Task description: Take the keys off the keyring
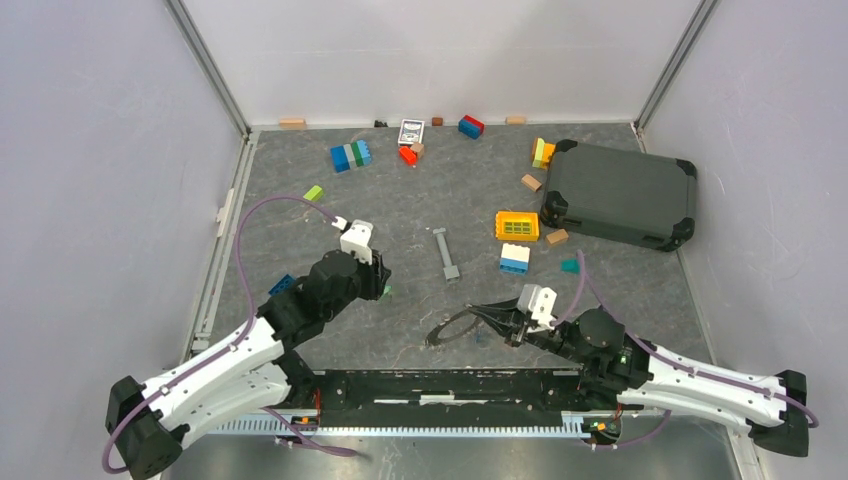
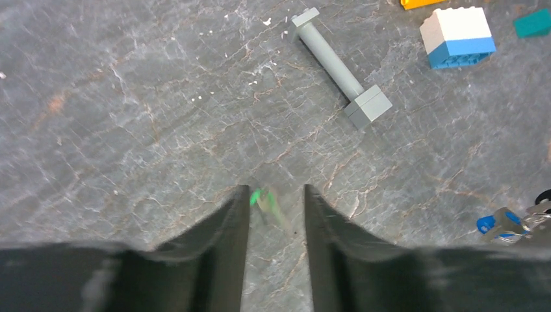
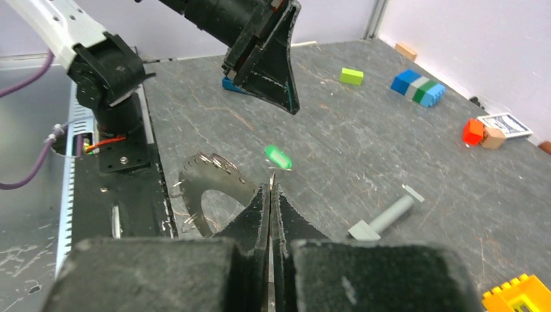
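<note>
Green-headed key (image 2: pixel 260 197) (blurred) under the parted left pincer (image 2: pixel 276 190); shut right pincer (image 3: pixel 271 188) pinches thin wire keyring (image 3: pixel 272 175).

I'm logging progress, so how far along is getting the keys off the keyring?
Done: a green-headed key looks free of the keyring, blurred between the fingers of the open left gripper. In hand: the right gripper is shut on the ring. Left: a blue-headed key, with more silver beside it, seems to hang by the right gripper.

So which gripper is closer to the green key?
Left. The green key is just below the left gripper, between its fingers; the right gripper is farther off.
</note>
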You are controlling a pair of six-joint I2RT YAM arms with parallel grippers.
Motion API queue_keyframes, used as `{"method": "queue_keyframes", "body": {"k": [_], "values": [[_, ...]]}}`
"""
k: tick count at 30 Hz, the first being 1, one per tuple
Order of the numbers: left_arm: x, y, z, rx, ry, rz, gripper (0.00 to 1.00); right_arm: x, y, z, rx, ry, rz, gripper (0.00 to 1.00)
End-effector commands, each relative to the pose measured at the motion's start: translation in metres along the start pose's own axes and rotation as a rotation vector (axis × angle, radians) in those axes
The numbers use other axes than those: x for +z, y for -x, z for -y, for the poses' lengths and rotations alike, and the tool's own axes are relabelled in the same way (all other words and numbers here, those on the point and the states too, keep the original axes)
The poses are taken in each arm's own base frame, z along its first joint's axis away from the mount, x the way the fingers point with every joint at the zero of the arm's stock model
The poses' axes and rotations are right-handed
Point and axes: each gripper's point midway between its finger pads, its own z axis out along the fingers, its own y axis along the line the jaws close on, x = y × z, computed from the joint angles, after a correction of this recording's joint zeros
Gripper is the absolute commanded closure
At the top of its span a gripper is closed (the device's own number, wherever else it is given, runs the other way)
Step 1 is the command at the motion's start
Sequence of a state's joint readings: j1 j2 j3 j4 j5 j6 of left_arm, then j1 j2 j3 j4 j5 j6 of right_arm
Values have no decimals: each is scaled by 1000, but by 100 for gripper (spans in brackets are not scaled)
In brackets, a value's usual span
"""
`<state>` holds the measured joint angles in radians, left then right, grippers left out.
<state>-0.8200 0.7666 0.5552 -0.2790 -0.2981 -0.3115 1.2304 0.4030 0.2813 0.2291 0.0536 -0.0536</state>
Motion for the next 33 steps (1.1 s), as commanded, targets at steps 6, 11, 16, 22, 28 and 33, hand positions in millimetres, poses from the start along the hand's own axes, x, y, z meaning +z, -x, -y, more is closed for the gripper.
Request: {"method": "queue_keyframes", "body": {"k": [6,11,16,22,28,33], "values": [[7,14,2,-133,-23,60,32,1,31,22,9,-113,55,100],[-7,27,19,-109,-153,134,27,3,30,28,18,-152,38,100],[-25,44,45,-115,-330,237,26,6,24,40,37,-228,1,100],[-33,49,46,-139,-331,228,24,15,11,46,40,-275,-65,100],[-55,53,84,-116,-572,221,20,28,8,46,32,-274,-121,100],[-62,52,93,-118,-639,244,19,32,-3,42,73,-272,-169,100]]}}
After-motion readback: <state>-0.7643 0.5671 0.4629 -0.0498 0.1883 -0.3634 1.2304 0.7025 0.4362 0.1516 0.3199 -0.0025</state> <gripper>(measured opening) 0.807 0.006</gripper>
